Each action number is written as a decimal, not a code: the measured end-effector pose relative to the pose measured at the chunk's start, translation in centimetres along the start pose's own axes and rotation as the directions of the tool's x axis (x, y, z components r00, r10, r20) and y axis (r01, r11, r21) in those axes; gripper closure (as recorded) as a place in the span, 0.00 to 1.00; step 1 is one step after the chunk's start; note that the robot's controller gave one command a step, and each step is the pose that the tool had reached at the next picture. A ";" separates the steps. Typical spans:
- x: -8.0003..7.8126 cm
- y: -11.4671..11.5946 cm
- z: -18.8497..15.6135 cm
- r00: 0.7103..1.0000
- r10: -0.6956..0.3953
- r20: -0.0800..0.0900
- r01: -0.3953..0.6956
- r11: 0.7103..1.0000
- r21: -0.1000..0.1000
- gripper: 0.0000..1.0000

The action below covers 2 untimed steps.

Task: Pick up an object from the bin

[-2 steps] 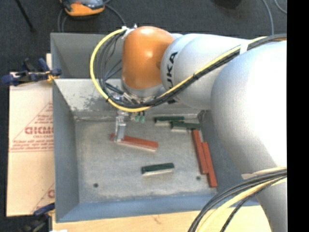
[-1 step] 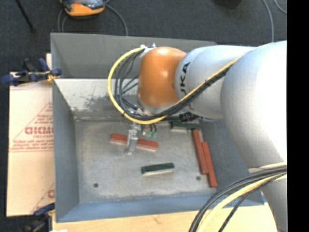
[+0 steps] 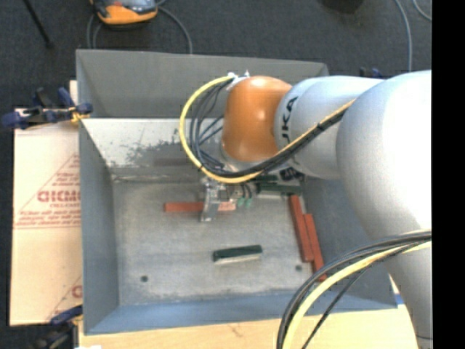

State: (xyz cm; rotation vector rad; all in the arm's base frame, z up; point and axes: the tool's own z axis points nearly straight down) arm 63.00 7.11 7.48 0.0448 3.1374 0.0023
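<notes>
- The gripper (image 3: 210,208) sits low in the grey bin (image 3: 96,217), at the right end of a thin reddish-orange strip (image 3: 182,208) that lies flat near the middle of the floor.
- Its opening, and any hold on the strip, cannot be told.
- A dark green bar (image 3: 237,254) lies apart, toward the front wall.
- Long reddish-brown sticks (image 3: 306,233) lie at the right.

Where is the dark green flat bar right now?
In the camera view, the dark green flat bar lies on the bin floor, lower-centre, below the hand and left of the long red-brown stick.
</notes>
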 end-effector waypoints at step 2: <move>0.9 -1.6 -13.8 1.000 0.015 0.001 -0.015 1.000 0.000 1.00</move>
